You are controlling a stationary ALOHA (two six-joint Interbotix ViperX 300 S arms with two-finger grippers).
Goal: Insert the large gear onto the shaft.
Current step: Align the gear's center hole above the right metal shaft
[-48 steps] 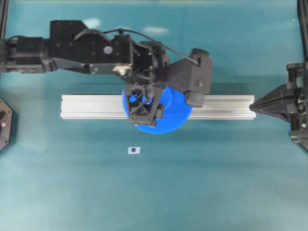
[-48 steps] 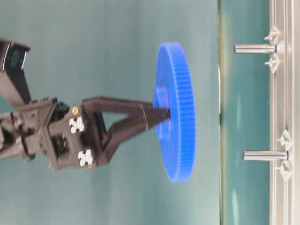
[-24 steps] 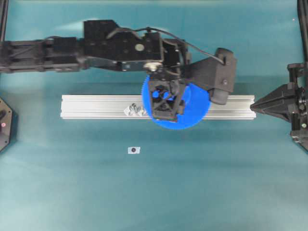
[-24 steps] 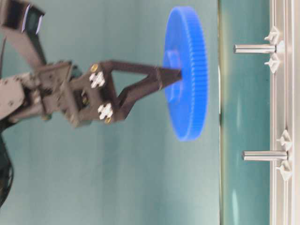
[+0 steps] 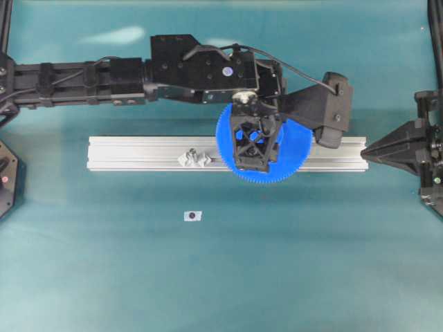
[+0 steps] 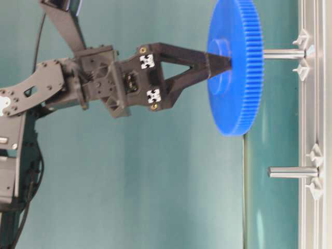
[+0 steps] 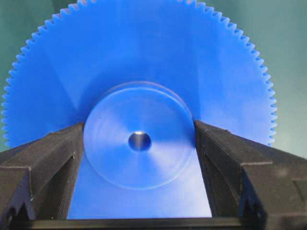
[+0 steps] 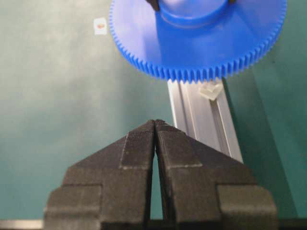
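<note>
Gear and pin nearly meet at this moment. The left gripper (image 6: 220, 58) is clamped on the raised hub of the large gear (image 6: 236, 67), one finger on each side of the hub, as the left wrist view shows clearly: the black fingers (image 7: 48, 163) press against the round hub from both sides, and something pale glints in the bore at its middle.

In the table-level view the large gear hangs clear of the aluminium rail (image 6: 314, 124), its flat face toward the rail. The shaft (image 6: 282, 53) stands up from the rail on its small shiny base, and its tip reaches the gear's far face about where the hub lies; whether the tip has entered the bore I cannot tell from this angle. A second pin (image 6: 292, 171) stands further along the rail, well apart from the gear, with nothing on it.

From overhead, the large gear (image 5: 291, 149) sits over the rail (image 5: 138, 153), hiding the shaft, while the second pin's base (image 5: 194, 158) shows just beside the gear's edge. A small white tag (image 5: 193, 216) lies on the teal table (image 5: 221, 277).

The right gripper (image 8: 155, 125) rests at the rail's end, fingers pressed together, holding nothing.
</note>
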